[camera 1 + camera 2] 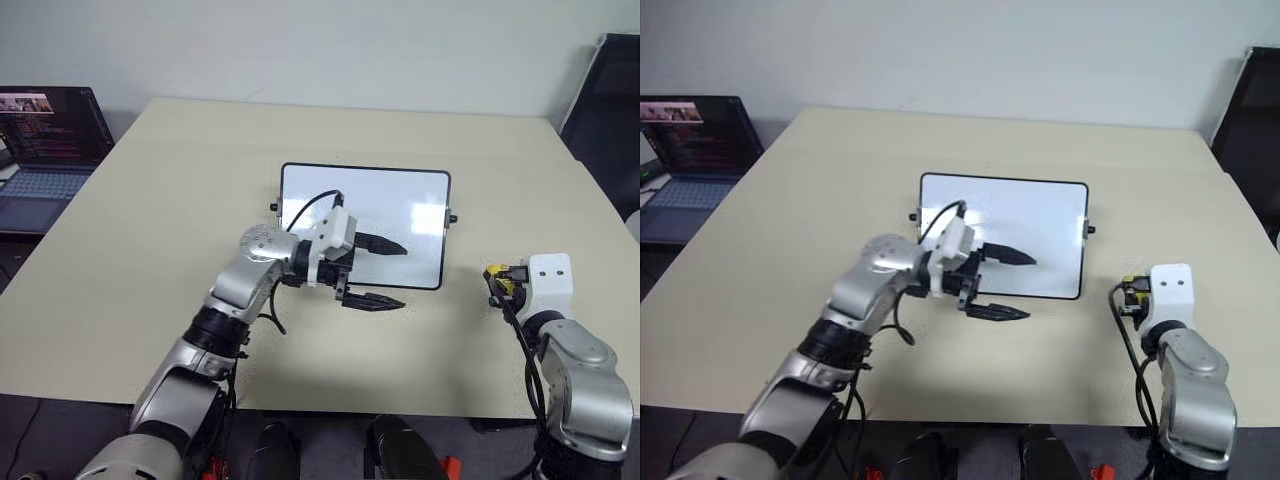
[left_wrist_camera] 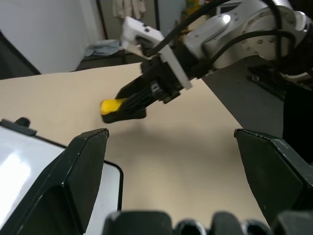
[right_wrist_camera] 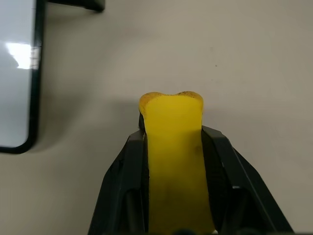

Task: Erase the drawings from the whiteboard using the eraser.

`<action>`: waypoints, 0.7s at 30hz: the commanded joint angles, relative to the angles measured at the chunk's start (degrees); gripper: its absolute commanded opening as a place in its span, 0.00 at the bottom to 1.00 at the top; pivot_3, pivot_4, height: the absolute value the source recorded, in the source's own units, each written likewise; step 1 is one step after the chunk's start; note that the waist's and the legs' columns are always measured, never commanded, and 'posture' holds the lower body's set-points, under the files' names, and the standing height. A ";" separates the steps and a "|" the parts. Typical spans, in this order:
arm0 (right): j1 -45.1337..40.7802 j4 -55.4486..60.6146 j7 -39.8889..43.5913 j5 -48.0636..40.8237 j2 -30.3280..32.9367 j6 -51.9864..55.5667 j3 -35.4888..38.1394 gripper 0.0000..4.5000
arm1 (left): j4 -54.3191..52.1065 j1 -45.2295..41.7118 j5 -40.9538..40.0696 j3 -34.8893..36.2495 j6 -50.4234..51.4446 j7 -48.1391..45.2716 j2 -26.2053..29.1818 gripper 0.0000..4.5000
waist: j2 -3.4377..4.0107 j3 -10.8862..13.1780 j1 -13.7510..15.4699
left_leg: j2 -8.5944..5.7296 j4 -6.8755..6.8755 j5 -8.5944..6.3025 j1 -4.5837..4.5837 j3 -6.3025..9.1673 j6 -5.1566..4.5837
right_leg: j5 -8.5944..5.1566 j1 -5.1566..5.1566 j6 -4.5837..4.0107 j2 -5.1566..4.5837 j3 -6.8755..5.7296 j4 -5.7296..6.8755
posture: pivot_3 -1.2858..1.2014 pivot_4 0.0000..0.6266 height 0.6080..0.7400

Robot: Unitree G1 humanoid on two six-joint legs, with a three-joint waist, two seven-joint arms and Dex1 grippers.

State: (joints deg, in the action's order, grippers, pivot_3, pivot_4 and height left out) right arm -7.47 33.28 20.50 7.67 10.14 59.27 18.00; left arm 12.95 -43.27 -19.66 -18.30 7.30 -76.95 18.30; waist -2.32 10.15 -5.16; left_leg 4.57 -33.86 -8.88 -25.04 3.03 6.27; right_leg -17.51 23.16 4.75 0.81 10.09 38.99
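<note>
Eraser in claw, off the board, at lower right of the frame.

Right claw (image 3: 171, 161) clamped narrow on the yellow eraser (image 3: 172, 147), over bare surface (image 1: 150, 250) right of the whiteboard (image 1: 400, 195). Left claw (image 1: 378, 272) spread wide, holding nothing, at the board's lower edge, mid-frame. No drawings discernible on the glossy white. Wiping step likely done or paused; next, probably setting the eraser down on the surface.

Even, bright overhead lighting throughout. White glare patches sit on the glossy white black-framed whiteboard (image 1: 366, 215) at frame centre. Soft shadows fall on the matte beige table (image 1: 150, 200). Close black fingers (image 2: 73, 181) appear blurred along the lower edge.
</note>
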 commanded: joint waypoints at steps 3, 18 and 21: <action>-2.23 -4.59 -2.34 -3.09 2.05 -4.61 1.87 0.25 | 2.90 -2.98 3.68 -1.25 -5.25 -0.44 -2.45 1.00 | 0.04 -0.01 0.04 | 0.00 0.12 -0.01 -0.01 0.01 0.00 | 0.12 0.01 0.32 0.00 -0.01 0.00 | 0.52 0.24 1.00; -5.17 -14.92 -5.00 -10.08 6.06 -10.78 3.15 0.96 | 5.36 -3.60 9.79 -3.02 -5.98 1.27 -4.72 1.00 | 0.13 0.03 0.13 | -0.02 0.14 -0.01 -0.01 0.02 -0.02 | 0.11 0.00 0.37 0.01 0.00 0.00 | 0.52 0.24 1.00; -4.79 -12.72 -4.53 -11.67 7.01 -10.51 3.09 0.99 | 5.21 -3.52 10.75 -2.89 -6.03 2.32 -4.66 1.00 | 0.16 0.04 0.14 | -0.02 0.14 -0.01 -0.01 0.02 -0.02 | 0.11 0.00 0.37 0.01 0.00 0.01 | 0.52 0.24 1.00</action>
State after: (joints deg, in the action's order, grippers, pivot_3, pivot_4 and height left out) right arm -11.85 17.50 15.92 -2.88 15.75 49.75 19.74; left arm 19.08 -45.44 -9.37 -21.06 1.27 -75.41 14.02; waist -2.16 10.19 -5.02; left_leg 4.56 -33.72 -8.89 -25.06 3.06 6.25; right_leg -17.40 23.17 5.13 0.82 10.09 39.00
